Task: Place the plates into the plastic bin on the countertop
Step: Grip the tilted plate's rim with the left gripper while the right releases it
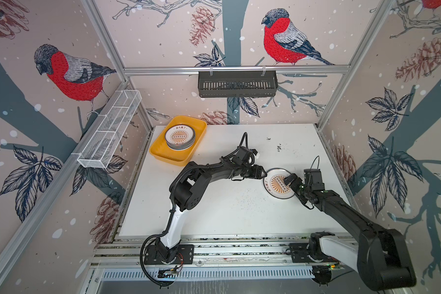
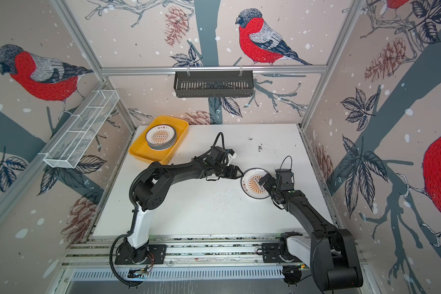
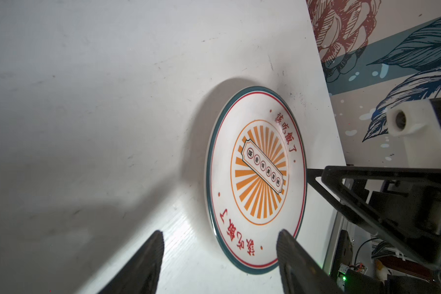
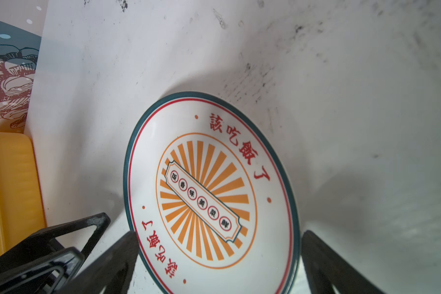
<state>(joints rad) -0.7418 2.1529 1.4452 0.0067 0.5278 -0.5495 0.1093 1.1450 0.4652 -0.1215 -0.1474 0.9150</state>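
Item inspected: one plate (image 1: 276, 183), white with a dark-green rim and an orange sunburst. It lies face up and flat on the worktop (image 1: 227, 208), toward the right side and well apart from the bin. We see no other plate loose on the worktop.

Plastic bin: yellow plastic bin (image 1: 161, 152) at the far left corner of the worktop. It holds a stack of plates (image 1: 180, 136) with a sunburst plate on top. We cannot count the stack.

Left pincer: the left pincer (image 1: 263, 173) is at the plate's left edge. The wrist view shows the jaws apart. One of its fingers (image 3: 148, 257) is over bare worktop and its mate is over the rim. It grips nothing.

Right pincer: the right pincer (image 1: 289, 181) is over the plate's right part, spread wide and straddling that side. It holds nothing, and we cannot tell whether it touches the plate.

Handling, our judgement: rigid, smooth and glossy, so slippery between hard fingers. Moderately light. Likely to chip or crack if dropped.

Where to hold, our judgement: the rim only, with one finger above and one beneath the lip. The plate lies flat, so the lower finger must work under the edge.

Risk, our judgement: the plate may skate across the worktop instead of lifting. A shallow bite may let it slip out on the way to the bin.
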